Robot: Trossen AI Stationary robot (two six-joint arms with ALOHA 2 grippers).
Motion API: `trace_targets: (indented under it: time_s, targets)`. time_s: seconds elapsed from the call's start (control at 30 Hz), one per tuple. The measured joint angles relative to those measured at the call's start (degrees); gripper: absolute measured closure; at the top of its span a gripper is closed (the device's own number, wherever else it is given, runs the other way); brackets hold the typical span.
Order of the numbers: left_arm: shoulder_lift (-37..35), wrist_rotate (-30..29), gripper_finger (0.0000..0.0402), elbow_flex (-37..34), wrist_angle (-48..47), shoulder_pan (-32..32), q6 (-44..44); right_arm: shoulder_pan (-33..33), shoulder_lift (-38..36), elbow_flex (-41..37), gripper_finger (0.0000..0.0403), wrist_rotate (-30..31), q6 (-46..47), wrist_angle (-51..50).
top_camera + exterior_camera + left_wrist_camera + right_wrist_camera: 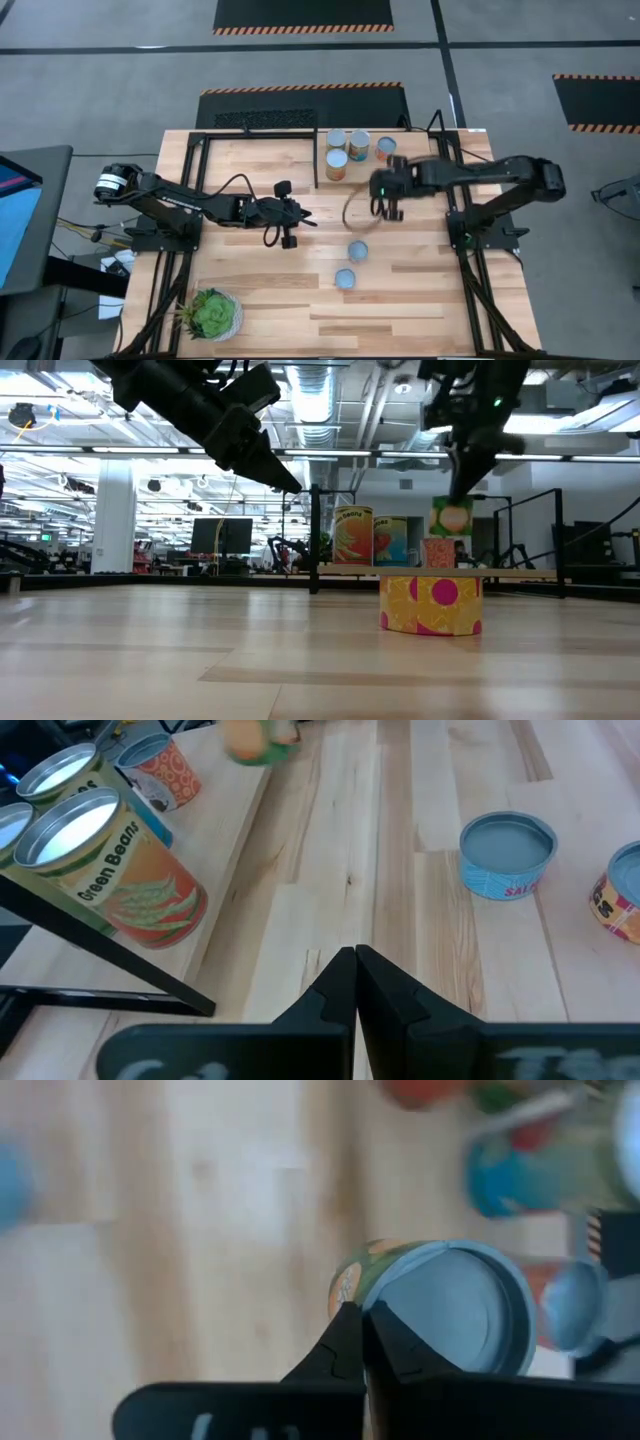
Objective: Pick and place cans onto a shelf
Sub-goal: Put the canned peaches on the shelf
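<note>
right gripper (385,208): pinched tight on rim of green-label silver-topped tin can (452,517) — lifted, high-view centre
left gripper (290,228): closed, empty — left of centre
light-wood black-rod shelf (500,572): upper centre

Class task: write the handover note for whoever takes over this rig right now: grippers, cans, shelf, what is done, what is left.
Left gripper: shut, empty, hovering over mid-table.
Right gripper: shut, raised near the shelf; a green-labelled can is at its fingertips, but a real grip cannot be confirmed.
Done: four cans on the shelf, including the Green Beans can.
Left: check that can, then shelve the two cans on the table.
</note>
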Motion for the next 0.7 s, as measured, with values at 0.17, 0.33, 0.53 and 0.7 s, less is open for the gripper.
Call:
trace_targets:
  time_s: [0.17,0.33,0.53,0.7]
  targets:
    - [0.0,0.0,0.0401,0.0,-0.1,0.0,0.0,-11.2,-0.3,0.0,0.0393,-8.1,-5.3,0.8]
    - [0.0,0.0,0.0402,0.0,-0.2,0.0,0.0,-18.3,2.7,0.0,0.0392,-13.7,-8.2,3.1]
    - [0.0,0.0,0.0402,0.0,-0.3,0.0,0.0,-21.5,6.8,0.0,0.0389,-13.8,-10.3,4.9]
    - [0.0,-0.2,0.0402,0.0,-0.4,0.0,0.0,-22.1,8.4,0.1,0.0376,-13.6,-10.2,5.7]
